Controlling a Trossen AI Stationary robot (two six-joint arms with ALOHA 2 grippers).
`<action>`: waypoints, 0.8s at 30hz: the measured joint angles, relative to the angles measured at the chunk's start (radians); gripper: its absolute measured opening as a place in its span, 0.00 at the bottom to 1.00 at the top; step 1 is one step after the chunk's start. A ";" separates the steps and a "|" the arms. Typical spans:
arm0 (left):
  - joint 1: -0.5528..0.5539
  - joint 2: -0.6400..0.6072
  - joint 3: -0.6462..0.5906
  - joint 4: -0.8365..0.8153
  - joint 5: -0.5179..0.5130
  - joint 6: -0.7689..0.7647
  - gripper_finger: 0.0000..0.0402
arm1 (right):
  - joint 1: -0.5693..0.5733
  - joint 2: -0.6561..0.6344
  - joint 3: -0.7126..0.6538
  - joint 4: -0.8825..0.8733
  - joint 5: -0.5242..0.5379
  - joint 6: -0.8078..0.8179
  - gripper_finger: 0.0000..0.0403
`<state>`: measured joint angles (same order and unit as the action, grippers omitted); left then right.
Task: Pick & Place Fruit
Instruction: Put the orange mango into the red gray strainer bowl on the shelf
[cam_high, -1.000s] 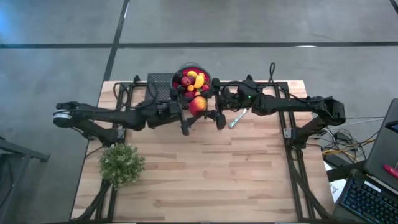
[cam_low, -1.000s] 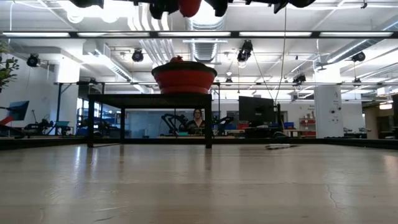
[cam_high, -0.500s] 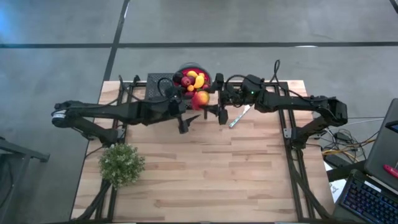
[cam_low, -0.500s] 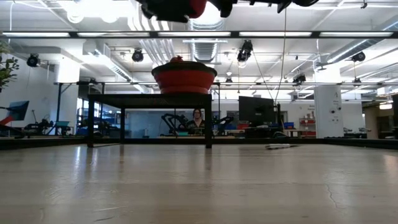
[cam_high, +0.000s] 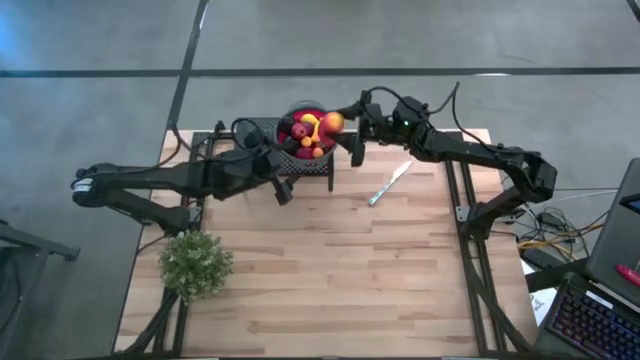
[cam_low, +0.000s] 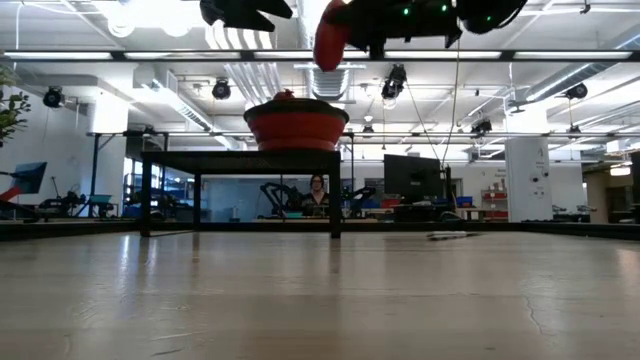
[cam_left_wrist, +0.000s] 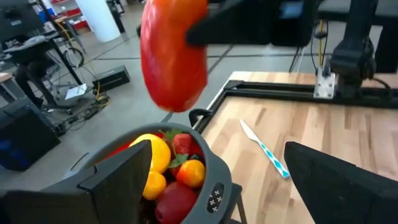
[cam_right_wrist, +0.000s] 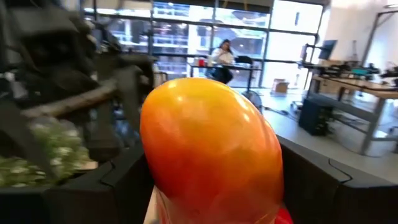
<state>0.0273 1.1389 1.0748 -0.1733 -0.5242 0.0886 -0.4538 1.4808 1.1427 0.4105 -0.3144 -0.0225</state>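
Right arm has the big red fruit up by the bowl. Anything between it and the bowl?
Nothing visible. The large red fruit in the right gripper hangs over the bowl's rim; the left gripper is open, beside the bowl.

Light falls on me evenly from ceiling strips (cam_low: 250, 53) overhead; they glare white in my low view, and the tabletop (cam_low: 320, 300) takes a dull sheen, soft close up. From above my table (cam_high: 330, 270) is bright, my arms' shadows faint. At my right wrist the fruit (cam_right_wrist: 211, 149) glows sharp, the room behind hazy. My left wrist sees it smeared (cam_left_wrist: 174, 56), with straight lines bending at the edges.
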 joint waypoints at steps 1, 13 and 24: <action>0.000 -0.005 0.000 0.000 0.000 -0.008 0.92 | -0.014 0.010 0.000 0.011 0.000 -0.004 0.69; 0.000 -0.071 0.000 0.011 0.001 -0.039 0.92 | -0.105 0.243 0.209 -0.071 -0.002 -0.050 0.71; 0.000 -0.078 0.000 -0.018 0.002 -0.038 0.92 | -0.119 0.352 0.372 -0.276 -0.001 -0.170 0.68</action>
<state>0.0273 1.0607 1.0748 -0.1910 -0.5220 0.0509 -0.5731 1.8324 1.5146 0.1347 -0.3156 -0.1920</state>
